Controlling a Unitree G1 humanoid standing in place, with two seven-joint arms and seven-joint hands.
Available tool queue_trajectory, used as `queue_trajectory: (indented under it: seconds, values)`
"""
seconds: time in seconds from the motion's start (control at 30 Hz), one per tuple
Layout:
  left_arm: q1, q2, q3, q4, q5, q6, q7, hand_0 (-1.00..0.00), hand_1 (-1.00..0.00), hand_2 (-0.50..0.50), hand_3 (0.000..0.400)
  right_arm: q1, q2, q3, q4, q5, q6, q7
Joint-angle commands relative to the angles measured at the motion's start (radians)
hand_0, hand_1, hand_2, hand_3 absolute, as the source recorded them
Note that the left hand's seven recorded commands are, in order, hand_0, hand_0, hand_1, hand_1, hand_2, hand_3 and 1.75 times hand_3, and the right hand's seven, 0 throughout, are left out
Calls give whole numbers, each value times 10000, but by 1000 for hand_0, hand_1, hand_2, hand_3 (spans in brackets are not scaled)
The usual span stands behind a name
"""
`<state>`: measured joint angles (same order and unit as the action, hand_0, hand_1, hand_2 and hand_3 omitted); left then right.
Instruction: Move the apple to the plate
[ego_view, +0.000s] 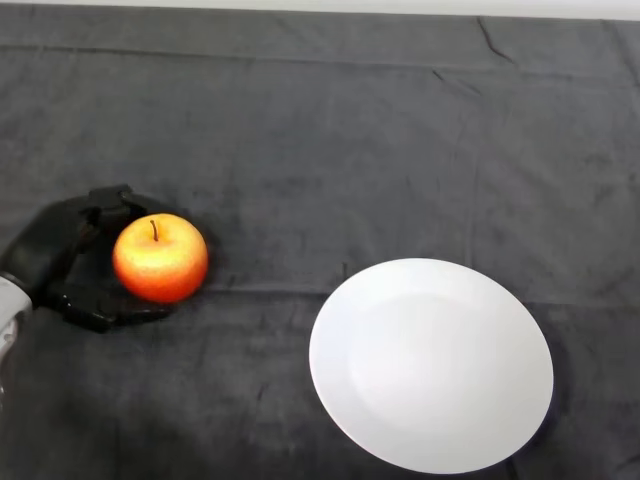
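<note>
Wrinkled cloth (330, 130); fingers (105, 315) cupping round apple (160, 258).

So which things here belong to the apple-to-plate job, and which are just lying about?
Part of the job:
apple
plate
left hand, fingers curled round the apple

Just there:
dark cloth covering the table

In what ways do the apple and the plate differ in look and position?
The apple is round and red-orange with a stem; the plate is flat and plain white. The apple covers far less of the cloth than the plate. The apple sits on the left, inside the left hand; the plate lies free at lower right. Both rest on the dark cloth.
</note>
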<state>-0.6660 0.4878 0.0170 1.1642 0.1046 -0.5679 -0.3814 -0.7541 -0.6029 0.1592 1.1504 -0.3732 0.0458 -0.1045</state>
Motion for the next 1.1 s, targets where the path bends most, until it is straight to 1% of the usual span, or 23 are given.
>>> queue_trajectory:
  seconds: [0.03, 0.23, 0.37, 0.6, 0.77, 0.9, 1.1]
  values:
    - [-379, 122, -246, 168, 273, 172, -161, -1000, -1000, 0, 400, 275, -33, -75, 142, 66, 10, 24]
    - [-973, -105, -197, -163, 250, 80, 244, -1000, -1000, 0, 400, 276, -33, -75, 141, 65, 10, 24]
    - [-1133, -457, -237, -581, 305, -211, 741, -1000, -1000, 0, 400, 277, -33, -75, 138, 66, 12, 24]
    - [-967, -1229, -558, -1451, 596, -801, 1585, -1000, -1000, 0, 400, 286, -33, -77, 124, 67, 17, 25]
    - [-758, -1888, -1044, -2167, 939, -931, 2056, -1000, -1000, 0, 400, 296, -33, -79, 106, 70, 23, 27]
    - [-600, -2289, -1508, -2696, 1122, -910, 2189, -1000, -1000, 0, 400, 306, -34, -81, 87, 72, 30, 29]
    - [-386, -2668, -2307, -3269, 1227, -841, 2233, -1000, -1000, 0, 400, 323, -35, -85, 55, 76, 42, 33]
